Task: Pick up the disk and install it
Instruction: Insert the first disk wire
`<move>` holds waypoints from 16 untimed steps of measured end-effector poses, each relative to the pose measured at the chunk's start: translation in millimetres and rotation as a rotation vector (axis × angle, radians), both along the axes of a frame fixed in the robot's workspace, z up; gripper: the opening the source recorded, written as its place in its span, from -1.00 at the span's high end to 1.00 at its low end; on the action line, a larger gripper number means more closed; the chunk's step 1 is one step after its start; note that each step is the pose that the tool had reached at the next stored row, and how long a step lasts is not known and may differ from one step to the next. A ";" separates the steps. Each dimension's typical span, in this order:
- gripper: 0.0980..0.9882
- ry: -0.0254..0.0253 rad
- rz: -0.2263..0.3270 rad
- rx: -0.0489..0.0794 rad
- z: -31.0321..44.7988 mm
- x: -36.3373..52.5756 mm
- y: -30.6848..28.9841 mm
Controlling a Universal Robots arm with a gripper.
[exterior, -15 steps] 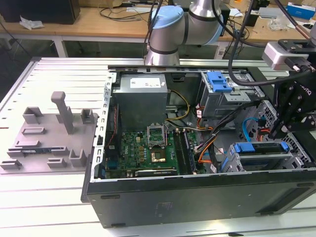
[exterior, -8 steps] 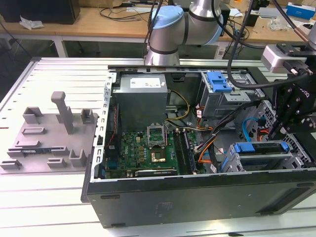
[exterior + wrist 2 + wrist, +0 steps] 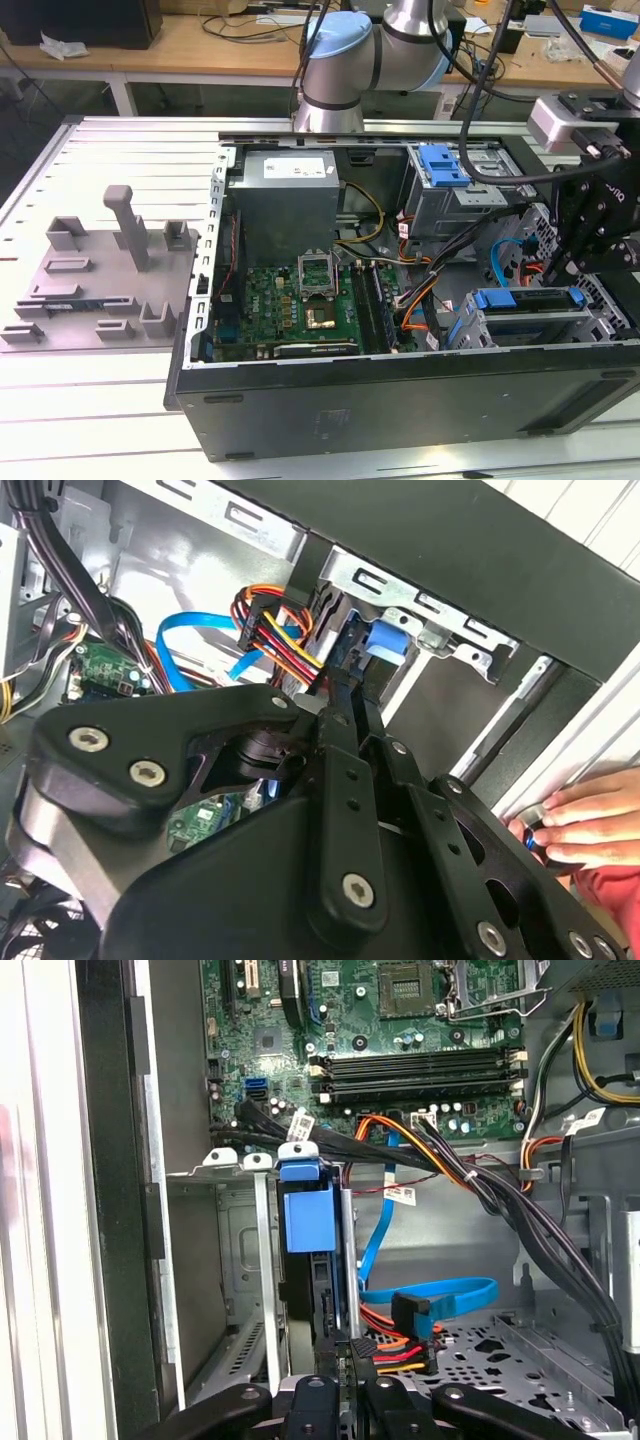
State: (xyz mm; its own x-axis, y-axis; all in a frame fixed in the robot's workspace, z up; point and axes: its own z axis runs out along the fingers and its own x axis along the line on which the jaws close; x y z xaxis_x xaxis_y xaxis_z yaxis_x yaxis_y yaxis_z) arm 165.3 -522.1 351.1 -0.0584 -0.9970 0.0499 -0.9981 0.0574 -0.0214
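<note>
The disk [image 3: 520, 300] stands on edge in the drive cage at the case's corner, on the exterior view's right, with its blue bracket facing up. In the first wrist view the disk [image 3: 307, 1215] sits between the cage's metal rails, and its narrow edge runs down into my gripper [image 3: 342, 1388]. The black fingers [image 3: 335, 705] lie close together along that edge, just short of the disk's blue bracket [image 3: 385, 640]. My gripper [image 3: 585, 245] hangs over the case's right end, beside the cage. It looks shut on the disk.
Orange, red and blue cables [image 3: 420, 1315] crowd the cage floor beside the disk. A grey power supply [image 3: 285, 195], the motherboard [image 3: 300, 300] and a blue latch [image 3: 443, 165] sit inside the case. A hand [image 3: 580, 820] rests at the case's outer edge. A grey fixture [image 3: 110, 270] stands on the exterior view's left.
</note>
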 end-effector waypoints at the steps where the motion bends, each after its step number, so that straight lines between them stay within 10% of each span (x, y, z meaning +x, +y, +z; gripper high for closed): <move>1: 0.84 0.0000 0.000 0.000 -0.4 0.0 -0.1; 16: 0.84 0.0000 0.000 0.000 -4.9 -0.2 -2.3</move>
